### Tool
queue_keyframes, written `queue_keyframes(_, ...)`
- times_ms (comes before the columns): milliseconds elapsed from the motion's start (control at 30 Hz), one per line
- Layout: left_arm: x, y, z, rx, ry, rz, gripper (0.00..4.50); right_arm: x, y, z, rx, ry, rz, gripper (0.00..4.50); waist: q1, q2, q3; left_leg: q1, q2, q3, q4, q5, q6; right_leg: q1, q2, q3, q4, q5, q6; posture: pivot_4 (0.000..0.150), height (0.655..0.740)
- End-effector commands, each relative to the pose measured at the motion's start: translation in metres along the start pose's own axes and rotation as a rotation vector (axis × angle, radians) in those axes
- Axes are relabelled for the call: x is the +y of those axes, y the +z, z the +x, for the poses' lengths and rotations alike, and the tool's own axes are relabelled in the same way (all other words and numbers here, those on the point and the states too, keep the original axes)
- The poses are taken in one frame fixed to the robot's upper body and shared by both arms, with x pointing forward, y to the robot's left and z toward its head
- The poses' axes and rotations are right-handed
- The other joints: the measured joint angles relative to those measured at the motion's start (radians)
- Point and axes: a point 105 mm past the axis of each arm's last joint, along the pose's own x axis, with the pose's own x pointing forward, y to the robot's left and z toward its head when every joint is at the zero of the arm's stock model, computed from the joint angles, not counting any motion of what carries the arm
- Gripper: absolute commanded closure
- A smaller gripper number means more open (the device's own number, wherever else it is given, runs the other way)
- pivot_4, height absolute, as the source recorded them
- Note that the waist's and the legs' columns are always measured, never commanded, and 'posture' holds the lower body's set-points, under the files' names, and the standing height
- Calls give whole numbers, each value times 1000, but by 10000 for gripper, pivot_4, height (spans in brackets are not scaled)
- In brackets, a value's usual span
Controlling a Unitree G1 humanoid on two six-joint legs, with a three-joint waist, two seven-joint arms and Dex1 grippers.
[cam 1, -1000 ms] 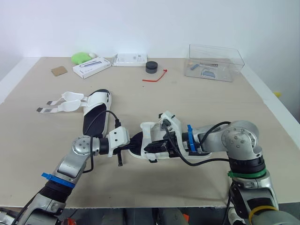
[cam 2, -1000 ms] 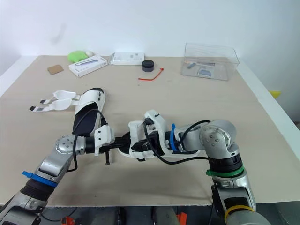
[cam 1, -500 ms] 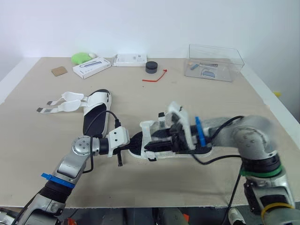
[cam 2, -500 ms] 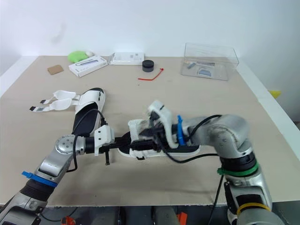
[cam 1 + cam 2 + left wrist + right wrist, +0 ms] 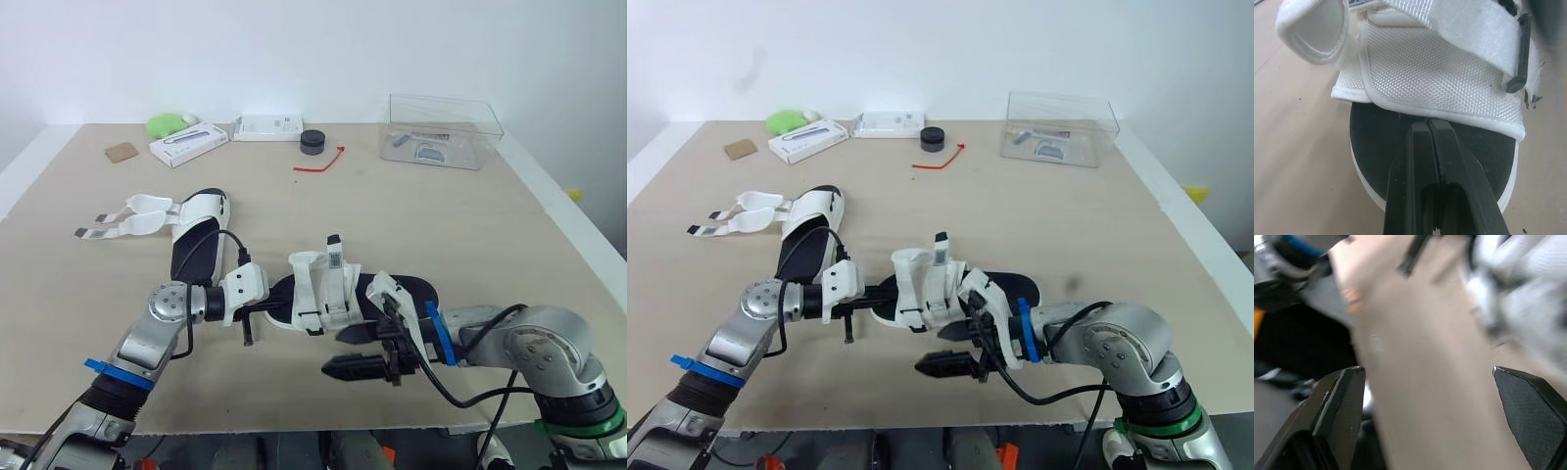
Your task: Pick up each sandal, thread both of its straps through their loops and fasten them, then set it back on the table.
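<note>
Sandal (image 5: pixel 313 294) judged light, stiff-soled, limp-strapped, best held by the sole edge; left fingers (image 5: pixel 1415 147) closed at its 9 o'clock end, right fingers (image 5: pixel 1528 401) open at 5 o'clock.

White sandal (image 5: pixel 315 286), black sole (image 5: pixel 1376 142), seemingly woven upper (image 5: pixel 1435 68)

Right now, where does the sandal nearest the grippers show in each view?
Left eye view: sandal low centre, at the left gripper's tip.
Right eye view: sandal low, just left of centre.
Left wrist view: sandal straight beyond the fingers, white upper over black sole.
Right wrist view: too blurred to tell.
Shared landmark: the shut left gripper over the sandal's black sole.
</note>
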Motion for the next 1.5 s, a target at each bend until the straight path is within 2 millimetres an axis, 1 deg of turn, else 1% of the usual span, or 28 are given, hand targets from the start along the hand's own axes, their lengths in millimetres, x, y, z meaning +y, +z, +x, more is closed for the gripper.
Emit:
queue_keyframes(33, -1, -11, 1, 48, -4, -5, 45000, -5, 14, 3, -60, -31, -57, 373, 0, 0, 0, 0, 0, 0, 0, 0, 0, 0, 0, 0, 0, 0, 0, 1500, 7400)
queue_keyframes(167, 5, -11, 1, 50, 31, 16, 45000, -8, 20, 7, -83, -44, -70, 373, 0, 0, 0, 0, 1, 0, 0, 0, 0, 0, 1, 0, 0, 0, -1, 1500, 7400)
queue_keyframes(267, 9, -11, 0, 55, 52, 30, 45000, -4, 24, 9, -91, -5, -62, 373, 0, 0, 0, 0, 1, 0, 0, 0, 0, 0, 1, 0, 0, 1, -2, 1500, 7400)
queue_keyframes(400, 9, -12, -1, 57, 58, 32, 45000, 0, 32, 14, -120, 29, -58, 373, 0, 0, 0, 0, 1, 0, 0, 0, 0, 0, 1, 0, 0, 1, -2, 1500, 7400)
queue_keyframes(700, 7, -14, -5, 63, 73, 24, 45000, 2, 28, 23, -71, 74, -28, 373, -1, 0, 0, 0, 1, 0, 0, 0, 0, -1, 1, 0, 0, 1, -3, 1500, 7400)
queue_keyframes(800, 6, -14, -5, 66, 75, 21, 45000, -2, 26, 26, -55, 64, 4, 7494, -1, 0, 0, 0, 2, 0, 0, 0, 0, -1, 2, 0, 0, 1, -3, 1500, 7400)
queue_keyframes(933, 4, -15, -6, 70, 76, 16, 45000, -14, 21, 28, -26, 7, 59, 25513, -1, 0, 0, 0, 2, 0, 0, 0, 0, -1, 2, 0, 0, 1, -3, 1500, 7400)
queue_keyframes(1000, 3, -15, -7, 71, 75, 13, 45000, -19, 16, 27, 0, -17, 81, 32842, -1, 0, 0, -1, 2, 0, 0, 0, 0, -1, 2, 0, 0, 1, -4, 1500, 7400)
queue_keyframes(1033, 2, -16, -7, 72, 75, 11, 45000, -19, 14, 27, 12, -16, 93, 38332, -1, 0, 0, -1, 2, 0, 0, 0, 0, -1, 2, 0, 0, 1, -4, 1500, 7400)
queue_keyframes(1100, 1, -16, -7, 74, 74, 9, 45000, -16, 7, 24, 46, -3, 109, 44754, -1, 0, 0, -1, 2, 0, 0, 0, 0, -1, 2, 0, 0, 0, -4, 1500, 7400)
queue_keyframes(1300, 0, -18, -8, 83, 68, 5, 45000, 13, -21, 8, 219, 149, 86, 44754, -1, 0, 0, -1, 2, 0, -1, 0, 0, -1, 2, 0, 0, 0, -4, 1500, 7400)
queue_keyframes(1400, -1, -18, -7, 83, 64, 5, 45000, 24, -23, 4, 234, 223, 99, 44754, -1, 0, 0, -1, 2, 0, -1, -1, 1, -1, 2, 0, 0, -1, -4, 1500, 7400)
queue_keyframes(1500, 0, -17, -6, 82, 61, 6, 45000, 29, -23, 2, 231, 254, 109, 44754, 0, 0, 0, 0, 2, -1, -1, -1, 0, -1, 3, -1, 0, -1, -4, 1500, 7400)
